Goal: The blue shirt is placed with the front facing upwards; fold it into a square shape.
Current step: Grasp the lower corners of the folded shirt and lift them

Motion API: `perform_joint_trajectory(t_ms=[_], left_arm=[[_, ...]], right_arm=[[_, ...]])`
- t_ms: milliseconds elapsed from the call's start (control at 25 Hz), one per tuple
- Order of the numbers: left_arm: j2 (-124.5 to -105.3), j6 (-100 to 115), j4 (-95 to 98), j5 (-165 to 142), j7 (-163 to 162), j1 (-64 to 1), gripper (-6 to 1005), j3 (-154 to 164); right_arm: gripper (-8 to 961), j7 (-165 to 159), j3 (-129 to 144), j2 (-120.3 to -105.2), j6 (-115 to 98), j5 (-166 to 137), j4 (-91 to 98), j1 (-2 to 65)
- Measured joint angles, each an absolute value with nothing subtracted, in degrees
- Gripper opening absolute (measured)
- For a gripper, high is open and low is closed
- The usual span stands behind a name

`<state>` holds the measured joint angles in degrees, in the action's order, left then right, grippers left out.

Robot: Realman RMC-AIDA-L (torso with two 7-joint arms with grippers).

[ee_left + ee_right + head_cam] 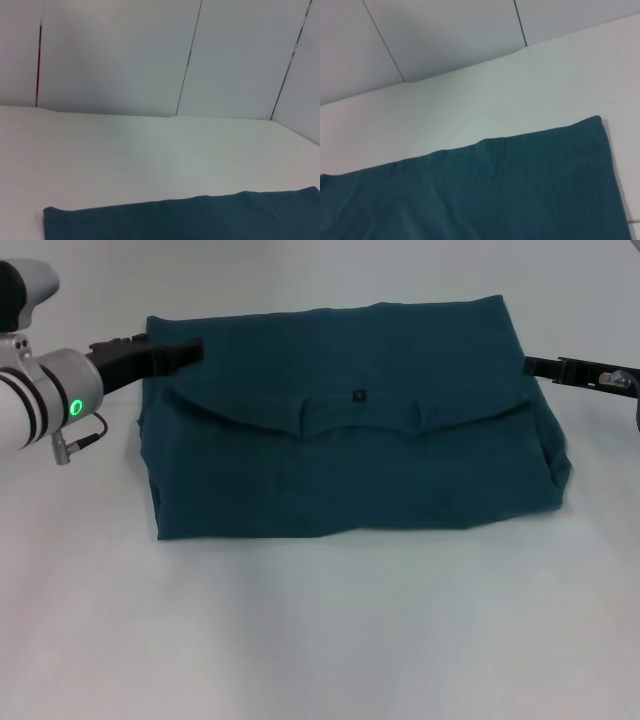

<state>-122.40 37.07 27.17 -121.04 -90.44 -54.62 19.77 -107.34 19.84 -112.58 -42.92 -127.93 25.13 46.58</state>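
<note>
The blue shirt (350, 460) lies folded into a wide rectangle in the middle of the white table (320, 640). Its top layer is folded down, and the collar with a small dark tag (359, 396) shows near the centre. The print is hidden. My left gripper (190, 350) is at the shirt's far left corner, overlapping the cloth edge. My right gripper (535, 367) is just beside the shirt's far right edge. A strip of the blue shirt (200, 220) shows in the left wrist view. The right wrist view shows a corner of the blue shirt (495, 195).
The white table surface surrounds the shirt on all sides, with wide room toward the front. Grey wall panels (150, 55) stand behind the table's far edge.
</note>
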Motion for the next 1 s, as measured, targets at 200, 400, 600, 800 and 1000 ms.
perform_joint_trajectory(t_ms=[200, 400, 600, 800, 1000], left_arm=[[-122.05, 40.5, 27.8, -121.2, -91.9, -53.3, 794, 19.8], [-121.92, 50.8, 32.1, -121.6, -95.4, -49.5, 827, 20.2], [-121.83, 58.7, 38.4, -121.3, -101.1, -43.8, 824, 28.2], [-121.81, 60.5, 41.5, -121.3, -104.7, -39.5, 824, 32.9], [-121.82, 62.3, 41.8, -121.6, -104.8, -37.7, 824, 33.2]], right_arm=[[592, -106.0, 19.9, -112.56, -48.0, -125.0, 26.8, 43.7], [589, -106.0, 19.9, -113.08, -54.8, -123.3, 29.5, 39.7], [585, -106.1, 20.0, -113.31, -63.4, -123.4, 33.1, 35.0], [579, -107.1, 20.1, -112.60, -69.2, -123.9, 34.7, 31.8], [580, -111.7, 20.9, -111.28, -71.4, -128.3, 34.8, 31.5]])
